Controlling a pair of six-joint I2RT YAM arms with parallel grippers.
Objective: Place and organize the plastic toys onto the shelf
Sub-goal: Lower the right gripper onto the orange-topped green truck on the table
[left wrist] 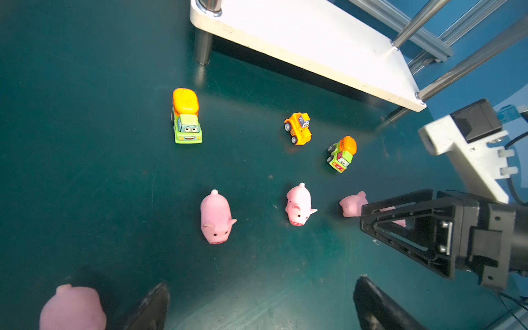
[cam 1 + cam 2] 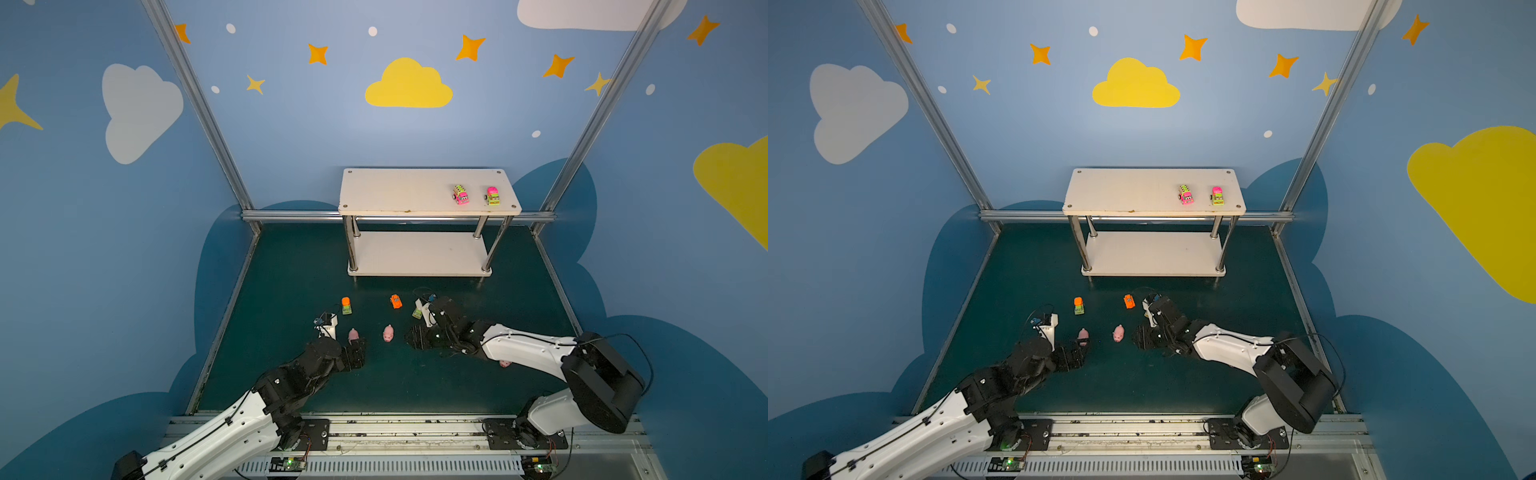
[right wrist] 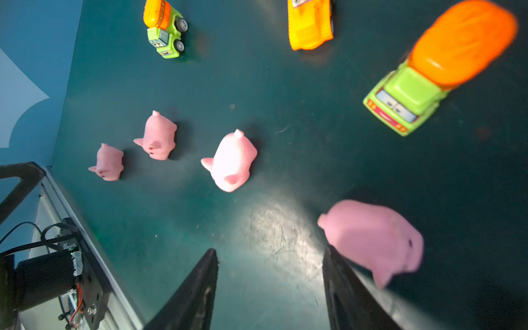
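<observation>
Perhaps right end effector (image 3: 270, 253) touches pig (image 3: 374, 237).

— What surrounds the scene?
— Blue walls (image 2: 291, 137), painted with a yellow cloud (image 2: 408, 85), a white cloud (image 2: 139, 110), orange stars (image 2: 470, 48) and white dots (image 2: 372, 31). Darker blue cloud shapes (image 2: 224, 257) run along the bottom of the walls.
— And underneath?
— A dark teal surface (image 2: 291, 270), scuffed and shiny in places. Two slanting metal posts (image 2: 201, 108) rise at its back corners, joined by a metal crossbar (image 2: 291, 215) low along the back wall.
</observation>
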